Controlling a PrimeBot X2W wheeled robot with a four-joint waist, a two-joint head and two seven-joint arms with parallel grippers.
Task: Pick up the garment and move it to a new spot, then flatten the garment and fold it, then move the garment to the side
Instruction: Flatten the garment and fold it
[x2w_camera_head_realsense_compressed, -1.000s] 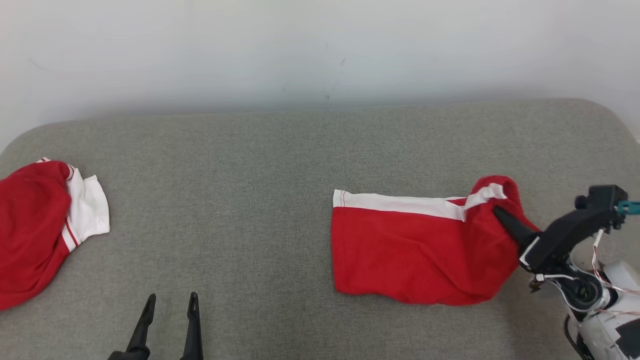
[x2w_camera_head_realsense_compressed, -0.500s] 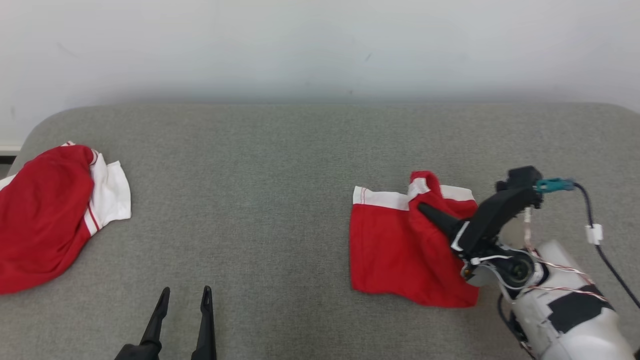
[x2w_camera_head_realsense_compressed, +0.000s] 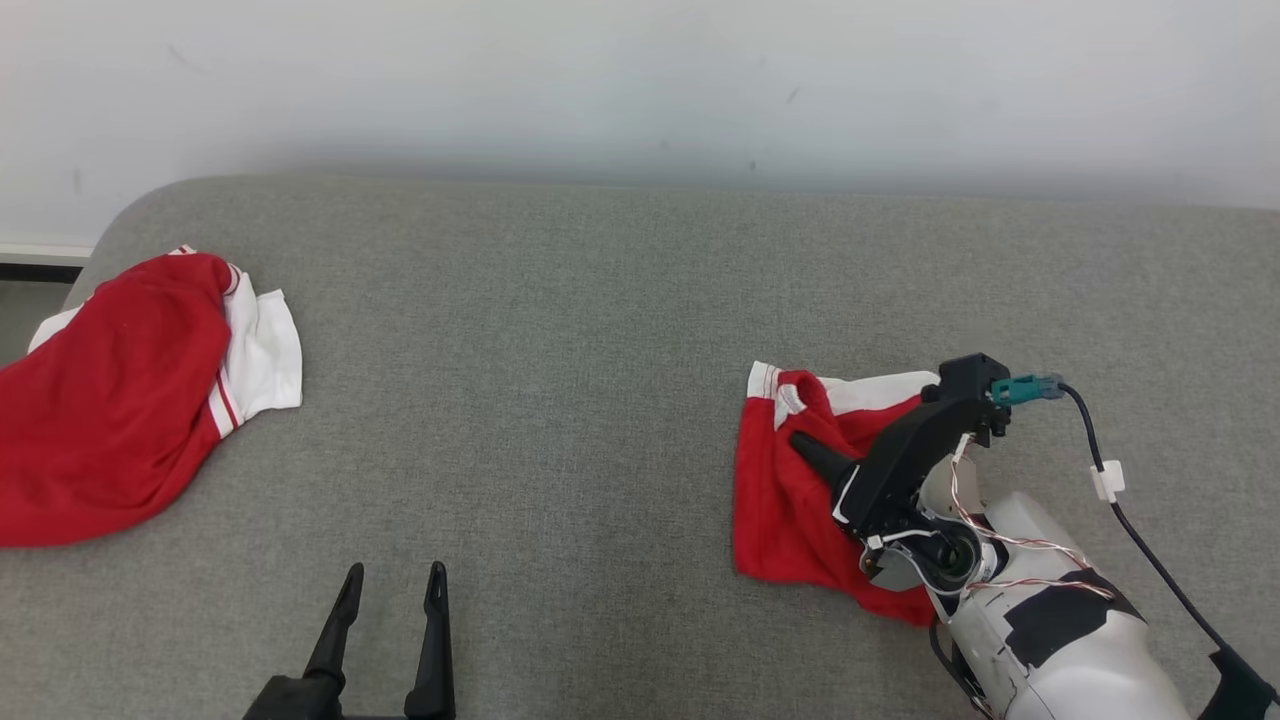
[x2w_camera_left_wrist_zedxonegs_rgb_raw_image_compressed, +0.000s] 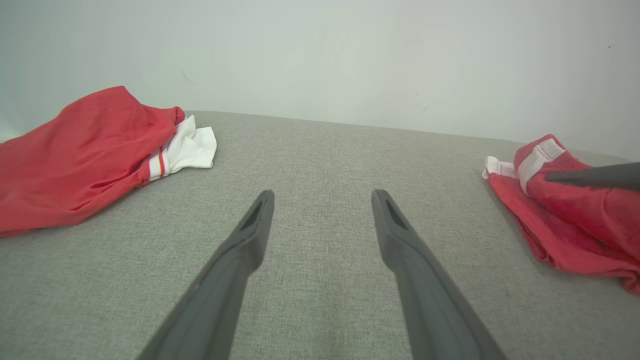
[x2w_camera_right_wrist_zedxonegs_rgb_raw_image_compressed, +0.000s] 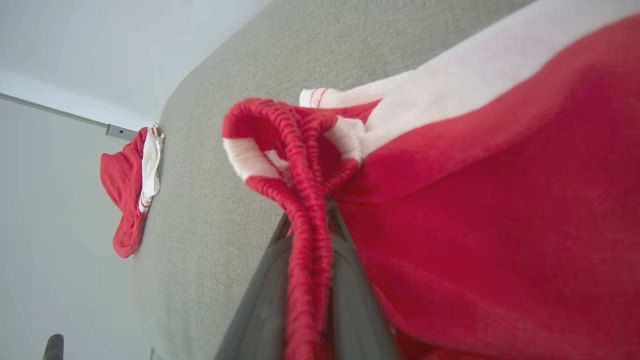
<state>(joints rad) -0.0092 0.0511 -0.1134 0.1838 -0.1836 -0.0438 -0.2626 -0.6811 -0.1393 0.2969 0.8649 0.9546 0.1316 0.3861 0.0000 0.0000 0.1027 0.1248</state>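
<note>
A red garment (x2w_camera_head_realsense_compressed: 785, 505) with a white band (x2w_camera_head_realsense_compressed: 875, 392) along 1 edge is seen lying on the grey sofa (x2w_camera_head_realsense_compressed: 560, 330), toward the sofa's right end and roughly midway between its back and front edges. The cloth is bunched and partly doubled over itself. A ribbed red elastic hem (x2w_camera_right_wrist_zedxonegs_rgb_raw_image_compressed: 306, 200) is drawn up into a loop above the rest. This hem is pinched between the 2 dark fingers of the right gripper (x2w_camera_head_realsense_compressed: 800, 445), which are closed to a narrow gap on the fabric. The remainder of the garment is spread on the sofa beneath and beside those fingers. The left gripper (x2w_camera_head_realsense_compressed: 393, 580) is held near the sofa's front edge, left of its middle, with its 2 fingers parted wide over bare sofa fabric. A 2nd red and white garment (x2w_camera_head_realsense_compressed: 120, 400) is heaped at the sofa's left end, well apart from both grippers.
</note>
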